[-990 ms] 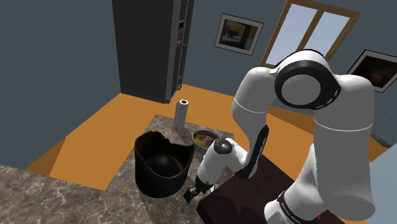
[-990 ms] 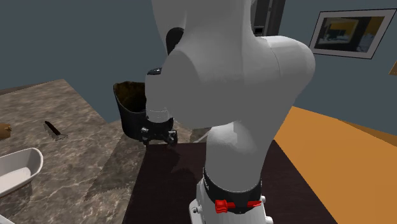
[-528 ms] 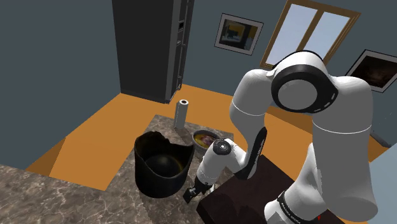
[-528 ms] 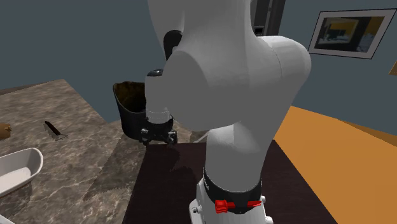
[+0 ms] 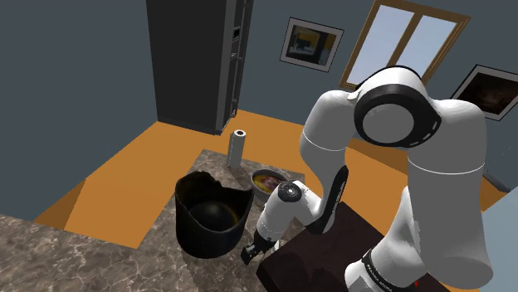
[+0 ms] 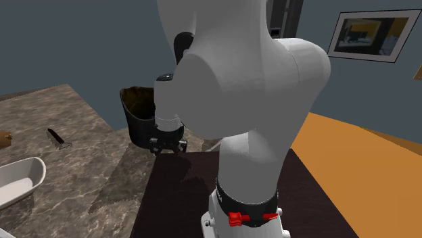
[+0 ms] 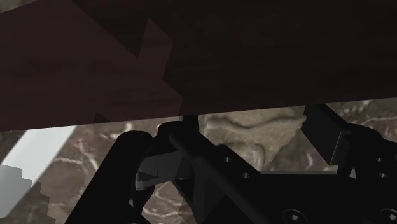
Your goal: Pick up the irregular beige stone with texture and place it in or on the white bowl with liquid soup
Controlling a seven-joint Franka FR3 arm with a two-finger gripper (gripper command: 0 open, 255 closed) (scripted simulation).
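The beige, rough stone [image 7: 251, 143] sits between my black fingers [image 7: 334, 140], which press on both its sides just above the marbled counter [image 7: 95, 149]. My gripper [image 5: 251, 252] hangs low beside the dark stand [image 5: 311, 253], close to the counter, and is shut on the stone. In the second exterior view the gripper [image 6: 168, 147] points down in front of a black tub. A pale bowl with yellowish contents [image 5: 267, 178] stands behind the gripper in the shoulder view, beyond the tub. The arm hides the stone in both exterior views.
A tall black tub [image 5: 210, 216] stands right beside the gripper. A grey cylinder [image 5: 237, 148] stands further back. In the second exterior view a white oblong dish [image 6: 20, 179], a small tool [image 6: 58, 139] and a brown thing [image 6: 4, 139] lie on the counter's left part.
The arm has shifted very slightly and the gripper has sunk a touch. Everything else stands as before.
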